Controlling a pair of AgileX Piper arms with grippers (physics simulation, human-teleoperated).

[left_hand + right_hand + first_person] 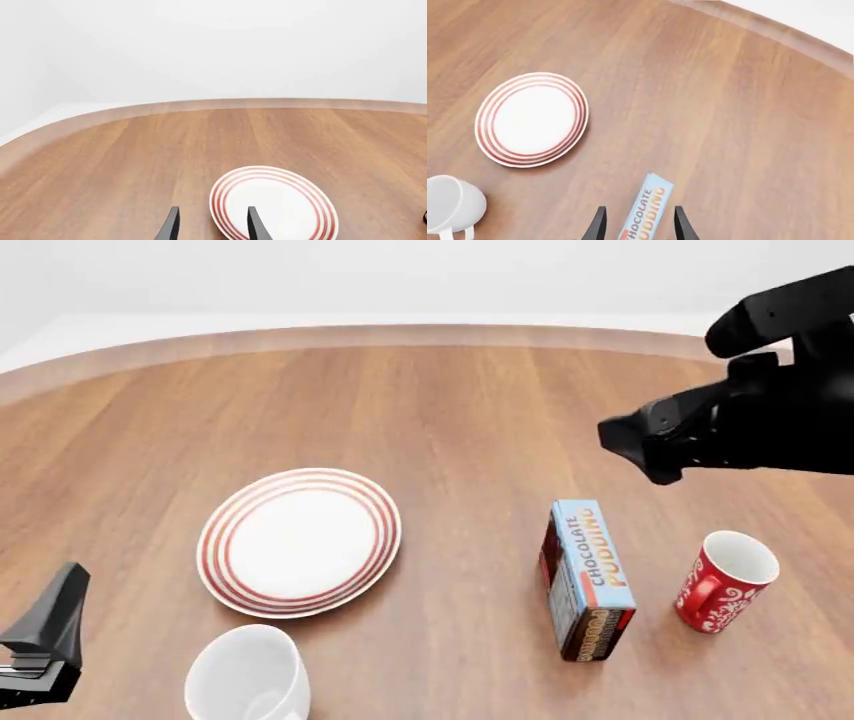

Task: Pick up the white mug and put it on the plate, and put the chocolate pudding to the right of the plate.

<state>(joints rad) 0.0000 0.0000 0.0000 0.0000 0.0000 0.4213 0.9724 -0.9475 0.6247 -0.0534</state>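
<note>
The right tool (pixel 637 225) hangs above the bench (pixel 507 410) with its fingers spread apart and nothing between them; in its wrist view the two tips frame the chocolate pudding (pixel 587 578), which suggests it is lining up over the box for a grasp. The left tool (pixel 210 225), also spread and empty, sits low at the near left edge, likely waiting its turn for the mug.

The plate (pixel 300 540) lies flat left of centre and bare. The chocolate pudding stands on its long edge at the plate's 3 o'clock, well apart. The white mug (pixel 247 680) stands upright at the plate's 6 o'clock, just beside its rim. A red mug (pixel 723 582) stands at the pudding's 3 o'clock.
</note>
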